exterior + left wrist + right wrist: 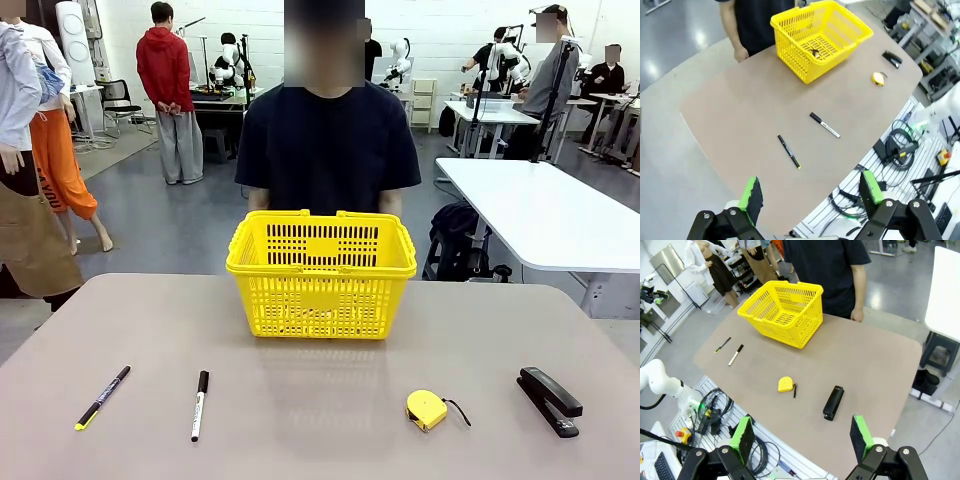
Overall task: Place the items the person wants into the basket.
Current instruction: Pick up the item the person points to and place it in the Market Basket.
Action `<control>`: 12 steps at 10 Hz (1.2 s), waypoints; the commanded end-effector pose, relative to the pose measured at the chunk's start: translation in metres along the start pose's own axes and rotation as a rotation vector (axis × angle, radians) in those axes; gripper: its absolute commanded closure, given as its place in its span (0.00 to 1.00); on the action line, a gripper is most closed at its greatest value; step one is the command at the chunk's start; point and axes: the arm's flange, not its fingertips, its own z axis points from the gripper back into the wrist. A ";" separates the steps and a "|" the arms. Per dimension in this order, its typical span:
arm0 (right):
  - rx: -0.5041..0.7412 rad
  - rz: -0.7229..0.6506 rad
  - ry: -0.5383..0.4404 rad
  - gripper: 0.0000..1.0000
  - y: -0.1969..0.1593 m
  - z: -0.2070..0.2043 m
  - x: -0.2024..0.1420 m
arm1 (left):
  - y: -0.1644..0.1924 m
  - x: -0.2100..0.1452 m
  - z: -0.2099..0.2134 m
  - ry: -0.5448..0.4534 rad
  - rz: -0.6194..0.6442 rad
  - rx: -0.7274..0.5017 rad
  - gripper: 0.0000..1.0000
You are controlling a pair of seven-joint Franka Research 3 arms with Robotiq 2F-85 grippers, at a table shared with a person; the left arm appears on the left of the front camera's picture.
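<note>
The yellow basket [320, 275] [820, 37] [782, 312] stands at the table's far middle, right in front of the person [328, 140]. A small dark thing lies on its floor in the left wrist view; I cannot tell what it is. Along the near side lie the black pen with a yellow tip [102, 397] [789, 151] [723, 344] and the yellow tape measure [427, 409] [878, 78] [785, 384]. My left gripper [811, 195] and right gripper [802, 437] hang open and empty, high above the table's near side, far from every item.
A white marker with a black cap [200, 405] [824, 125] [736, 354] lies beside the pen. A black stapler [549, 400] [892, 58] [833, 402] lies at the near right. The person's hands [741, 53] [856, 315] hang at the far edge.
</note>
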 end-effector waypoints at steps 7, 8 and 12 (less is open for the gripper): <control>0.005 0.005 -0.019 0.00 -0.001 -0.004 0.001 | -0.017 0.004 -0.023 -0.098 -0.213 -0.042 0.00; 0.005 0.005 -0.019 0.00 -0.001 -0.004 0.001 | -0.017 -0.001 -0.014 -0.051 -0.215 -0.046 0.00; 0.005 0.005 -0.019 0.00 -0.001 -0.004 0.001 | -0.017 -0.001 -0.014 -0.051 -0.215 -0.046 0.00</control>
